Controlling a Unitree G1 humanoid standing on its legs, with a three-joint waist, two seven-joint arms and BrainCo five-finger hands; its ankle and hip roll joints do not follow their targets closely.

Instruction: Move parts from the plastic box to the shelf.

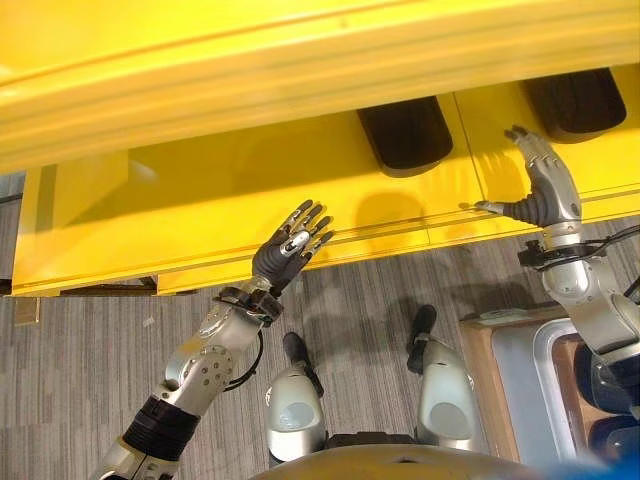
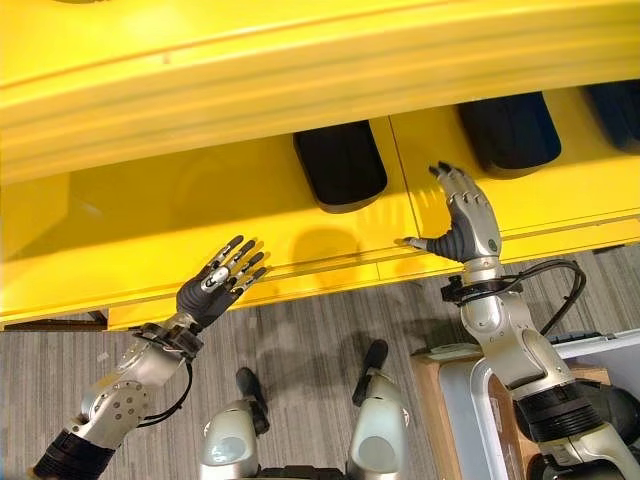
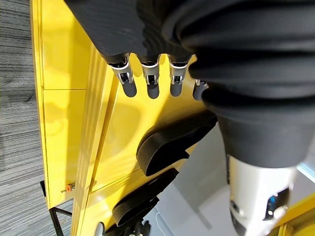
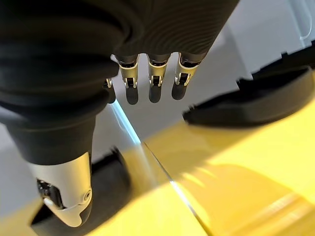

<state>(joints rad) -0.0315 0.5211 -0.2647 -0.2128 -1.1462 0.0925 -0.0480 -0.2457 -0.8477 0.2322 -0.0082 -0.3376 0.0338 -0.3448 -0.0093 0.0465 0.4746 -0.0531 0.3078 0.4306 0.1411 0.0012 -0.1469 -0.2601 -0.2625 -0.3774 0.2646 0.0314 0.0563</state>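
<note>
1. Parts: you see three black ones lying on the yellow shelf (image 2: 150,240), one (image 2: 340,165) left of the panel seam, two (image 2: 508,130) right of it.
2. Your left hand (image 2: 215,280) hovers at the shelf's front edge, fingers straight, holding nothing.
3. Your right hand (image 2: 462,225) is over the shelf between two of the parts, fingers extended, empty.
4. You find the grey plastic box (image 1: 530,380) on the floor by your right arm.

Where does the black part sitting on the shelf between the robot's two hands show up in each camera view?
Left eye view: black part, upper middle on the yellow shelf.
Right eye view: upper middle, left of the right hand.
Left wrist view: likely the nearer dark shape past the left hand.
Right wrist view: probably the dark shape by the thumb.
Landmark: the shelf seam right of it.
</note>
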